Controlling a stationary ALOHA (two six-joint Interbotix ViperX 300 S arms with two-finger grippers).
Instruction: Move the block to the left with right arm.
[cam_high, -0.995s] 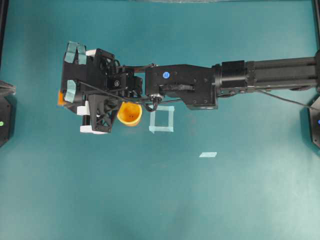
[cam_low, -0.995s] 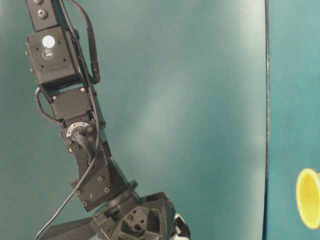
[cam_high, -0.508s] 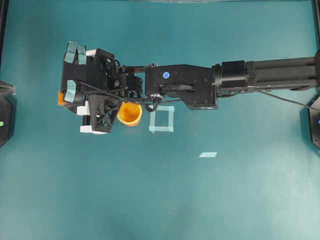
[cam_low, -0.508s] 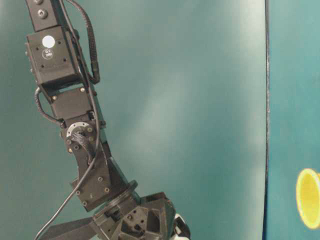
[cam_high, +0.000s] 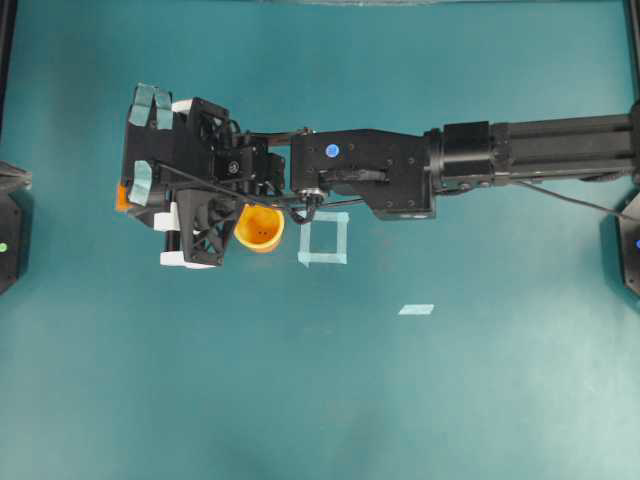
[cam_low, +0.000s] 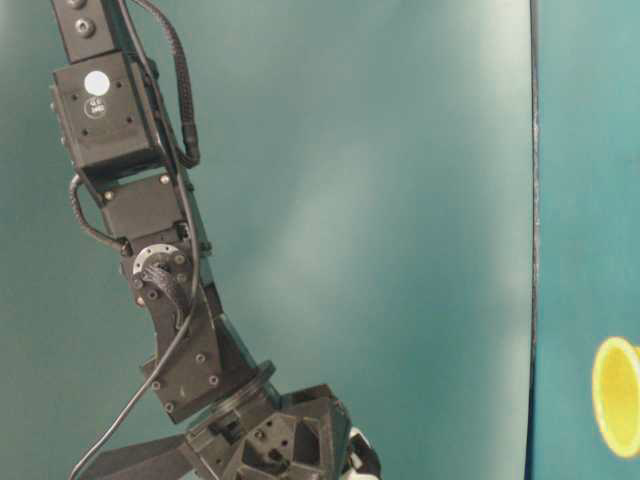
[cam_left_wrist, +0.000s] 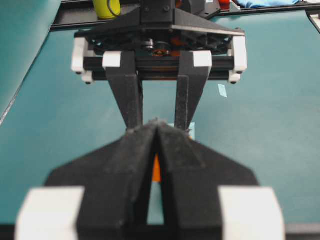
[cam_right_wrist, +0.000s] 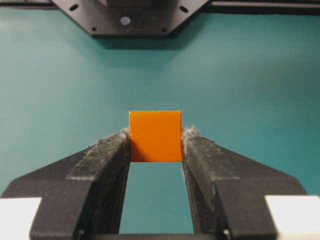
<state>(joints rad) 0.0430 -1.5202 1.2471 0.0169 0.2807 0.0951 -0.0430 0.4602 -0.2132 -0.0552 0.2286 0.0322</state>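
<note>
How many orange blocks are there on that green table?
1. The block sits pinched between the right arm's fingers, at the table's left end in the overhead view. More could hide under the arm.

overhead view straight down, table-level view close behind an arm, wrist views facing, sharing the block (cam_right_wrist: 155, 136)

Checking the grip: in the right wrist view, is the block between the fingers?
Yes, the block sits between the right gripper fingers, touching both.
</note>
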